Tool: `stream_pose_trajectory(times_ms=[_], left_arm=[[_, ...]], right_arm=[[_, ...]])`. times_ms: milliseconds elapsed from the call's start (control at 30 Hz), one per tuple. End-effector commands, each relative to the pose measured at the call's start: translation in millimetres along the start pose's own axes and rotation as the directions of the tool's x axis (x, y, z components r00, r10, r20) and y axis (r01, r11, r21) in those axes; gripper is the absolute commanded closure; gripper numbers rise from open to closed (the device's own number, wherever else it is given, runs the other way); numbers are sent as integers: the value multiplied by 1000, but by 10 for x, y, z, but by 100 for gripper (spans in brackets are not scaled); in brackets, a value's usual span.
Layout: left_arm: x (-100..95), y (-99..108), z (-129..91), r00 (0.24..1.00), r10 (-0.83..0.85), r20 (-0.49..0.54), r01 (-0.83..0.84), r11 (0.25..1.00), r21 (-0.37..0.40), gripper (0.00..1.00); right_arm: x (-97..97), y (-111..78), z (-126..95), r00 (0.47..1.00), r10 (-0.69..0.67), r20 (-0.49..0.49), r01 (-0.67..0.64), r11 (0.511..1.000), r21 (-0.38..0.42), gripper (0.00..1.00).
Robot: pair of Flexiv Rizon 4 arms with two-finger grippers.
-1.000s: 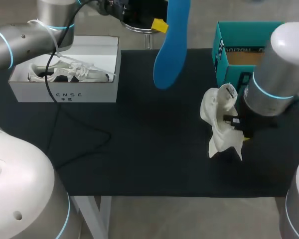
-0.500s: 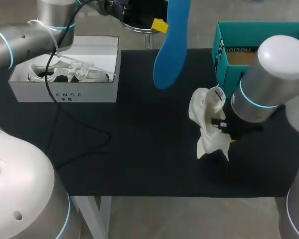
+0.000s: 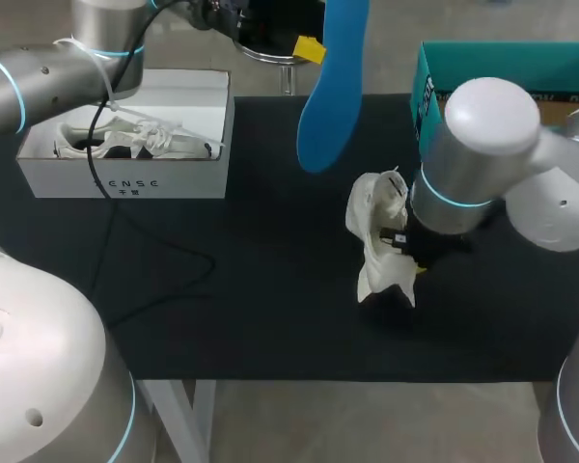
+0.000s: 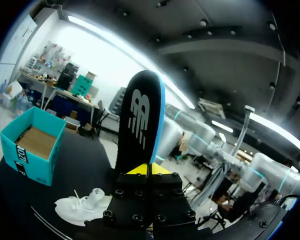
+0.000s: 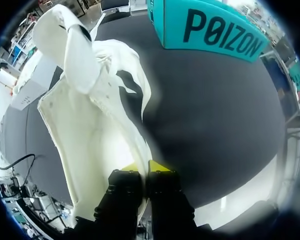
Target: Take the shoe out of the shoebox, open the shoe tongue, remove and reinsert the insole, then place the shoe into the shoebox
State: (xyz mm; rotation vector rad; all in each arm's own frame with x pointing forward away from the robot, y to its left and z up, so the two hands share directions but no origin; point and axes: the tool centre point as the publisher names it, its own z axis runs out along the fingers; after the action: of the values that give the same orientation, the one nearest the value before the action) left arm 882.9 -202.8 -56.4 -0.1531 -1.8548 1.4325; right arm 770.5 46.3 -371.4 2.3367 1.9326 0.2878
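Observation:
A blue insole [image 3: 326, 87] hangs heel-down above the table's far middle, my left gripper [image 3: 309, 48] shut on its upper end. In the left wrist view the insole [image 4: 140, 120] stands straight up out of the closed fingers of my left gripper [image 4: 149, 170]. A white shoe [image 3: 376, 241] is held low over the black mat, right of centre, its tongue pulled open. My right gripper [image 3: 410, 256] is shut on its side. In the right wrist view the shoe [image 5: 95, 110] rises ahead of my right gripper [image 5: 144, 167], whose fingers pinch its edge. The open teal shoebox [image 3: 429, 106] sits at the back right.
A white shoebox [image 3: 125, 178] at the back left holds another white shoe [image 3: 135, 140]. A black cable [image 3: 154, 280] trails from the left arm across the mat [image 3: 222, 328]. The teal shoebox [image 5: 210, 25] lies just beyond the held shoe.
My right arm has carried the shoe leftward, away from the teal shoebox toward the middle of the mat. The left arm and the insole have stayed still.

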Motion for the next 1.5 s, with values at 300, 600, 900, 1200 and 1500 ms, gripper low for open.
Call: stream_pose_trajectory(times_ms=[300, 600, 900, 1200, 1500], left_arm=[[-5, 3, 0, 1000, 1, 0, -1, 1000, -1, 100], [-5, 3, 0, 1000, 1, 0, -1, 1000, -1, 100], [-5, 3, 0, 1000, 1, 0, -1, 1000, -1, 100], [-5, 3, 0, 1000, 1, 0, -1, 1000, -1, 100], [-5, 3, 0, 1000, 1, 0, -1, 1000, -1, 100]], right_arm=[[1, -165, 307, 996, 92, 9, -92, 995, 34, 100], [-40, -157, 227, 994, 106, -2, -105, 993, 56, 0], [-234, -82, -144, 992, 115, -45, -114, 993, 13, 0], [-635, 114, -965, 980, 143, -136, -152, 987, -57, 0], [-795, 197, -1158, 974, 55, -222, -49, 998, 33, 0]])
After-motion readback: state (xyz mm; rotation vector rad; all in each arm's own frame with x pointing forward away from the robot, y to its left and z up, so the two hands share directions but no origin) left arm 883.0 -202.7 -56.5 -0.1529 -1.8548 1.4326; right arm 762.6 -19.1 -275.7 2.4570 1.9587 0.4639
